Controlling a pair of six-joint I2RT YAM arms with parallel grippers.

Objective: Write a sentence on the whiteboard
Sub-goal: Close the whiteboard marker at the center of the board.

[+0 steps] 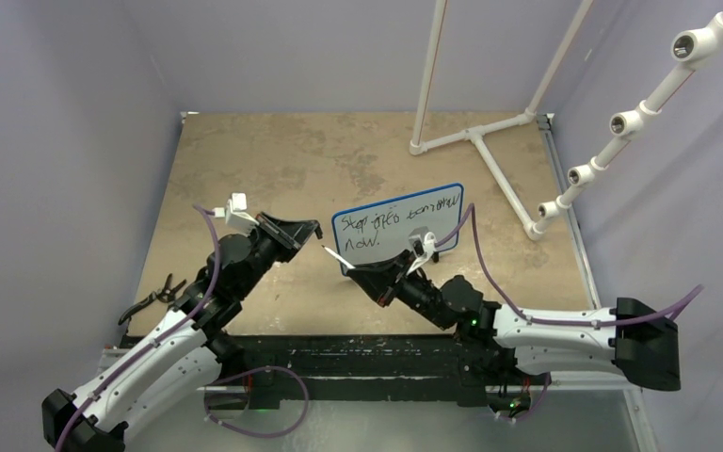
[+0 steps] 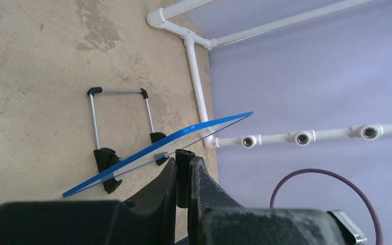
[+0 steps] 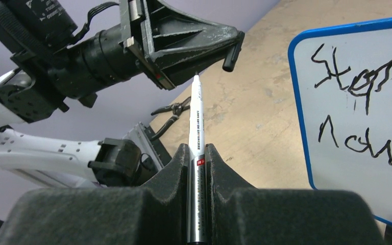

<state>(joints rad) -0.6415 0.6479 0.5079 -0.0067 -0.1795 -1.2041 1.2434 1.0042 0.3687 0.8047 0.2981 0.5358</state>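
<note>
The whiteboard (image 1: 397, 229) stands tilted on its black feet (image 2: 105, 159) mid-table, blue-rimmed. The sentence (image 1: 395, 222) is black handwriting in two lines; in the right wrist view (image 3: 354, 84) it reads "Stop..." over "now". My right gripper (image 1: 358, 274) is shut on a white and silver marker (image 3: 198, 130). The marker's bare tip points left, away from the board, just below the left gripper. My left gripper (image 1: 313, 229) is shut on the black marker cap (image 2: 184, 173), also seen in the right wrist view (image 3: 233, 51), a short gap from the tip. The left wrist view shows the board edge-on (image 2: 153, 155).
A white PVC pipe frame (image 1: 475, 138) lies on the table behind the board. A PVC rack with open fittings (image 1: 621, 122) runs along the right wall. A black pliers-like tool (image 1: 154, 298) lies near the table's left edge. Purple walls enclose the table.
</note>
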